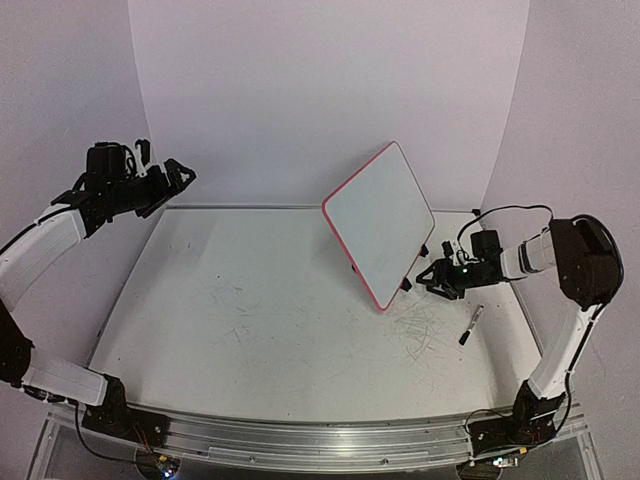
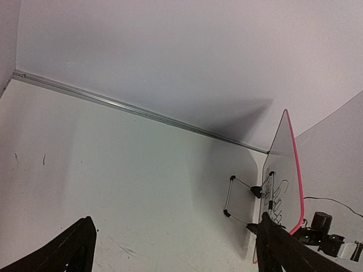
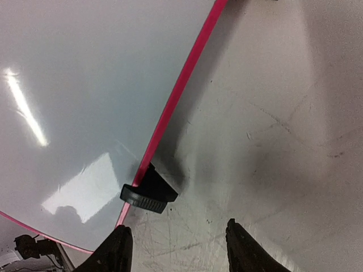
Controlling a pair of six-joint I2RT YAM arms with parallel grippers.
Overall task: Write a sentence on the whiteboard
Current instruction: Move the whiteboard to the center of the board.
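Whiteboard (image 1: 385, 215): propped tilted, far right.
Right gripper (image 3: 177, 233): half-spread, empty, just beside clip foot (image 3: 148, 192).
Left gripper (image 1: 172, 180): wide, far left.
Risk: toppling from a nudged foot; marker (image 1: 471, 325) unheld, near right.

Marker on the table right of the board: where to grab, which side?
Mid-barrel, from straight above. The marker lies flat on the table, slanted, clear of the board, so jaws set across its long axis should straddle it. The right gripper is nearest.

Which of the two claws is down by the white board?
The right gripper, low by the whiteboard's bottom edge and black clip foot; the left gripper hangs raised, far away.
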